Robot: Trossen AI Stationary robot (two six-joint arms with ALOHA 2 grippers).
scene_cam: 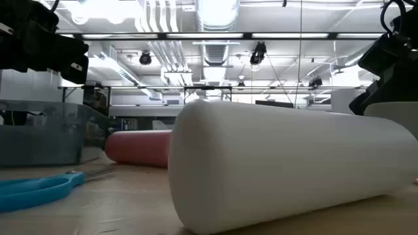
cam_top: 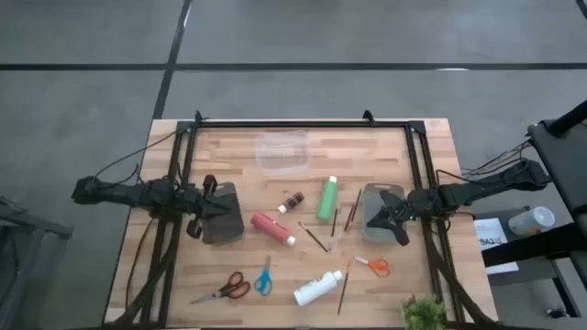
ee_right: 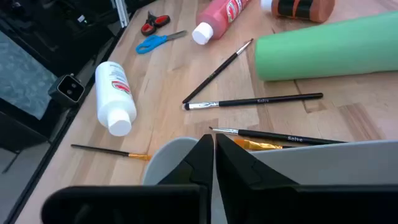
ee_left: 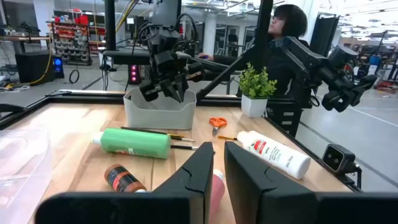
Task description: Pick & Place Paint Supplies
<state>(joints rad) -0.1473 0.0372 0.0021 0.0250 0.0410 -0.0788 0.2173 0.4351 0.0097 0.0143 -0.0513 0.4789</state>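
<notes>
**Nothing placed yet: supplies scattered, both bins bare**

Landmark: the green bottle point(cam_top: 326, 199), lying on the table point(cam_top: 422, 165) near its middle.

- Just left of it, toward the left arm: tiny brown bottle point(cam_top: 292, 202); beyond and nearer the front edge, red bottle point(cam_top: 272, 227).
- Well toward the front edge: white bottle point(cam_top: 317, 288), on its side.
- Right beside it, on the right arm's side: several brushes point(cam_top: 351, 211), one touching or nearly touching the right bin point(cam_top: 382, 213); another brush point(cam_top: 314, 236) toward the red bottle, one more point(cam_top: 343, 291) by the white bottle.
- Behind it, toward the far edge: clear tub point(cam_top: 282, 151), apparently holding nothing.
- Scissors nearby too: blue point(cam_top: 264, 277), red point(cam_top: 223, 291), orange point(cam_top: 373, 266).

Left gripper point(ee_left: 214, 174) over the left bin point(cam_top: 222, 213), fingers nearly together, a slim gap between, nothing gripped. Right gripper point(ee_right: 214, 158) over the right bin, fingers pressed close, nothing gripped.

Judged progress: at the start. No bottle or brush inside any container or claw; all four bottles and every brush left to move.
</notes>
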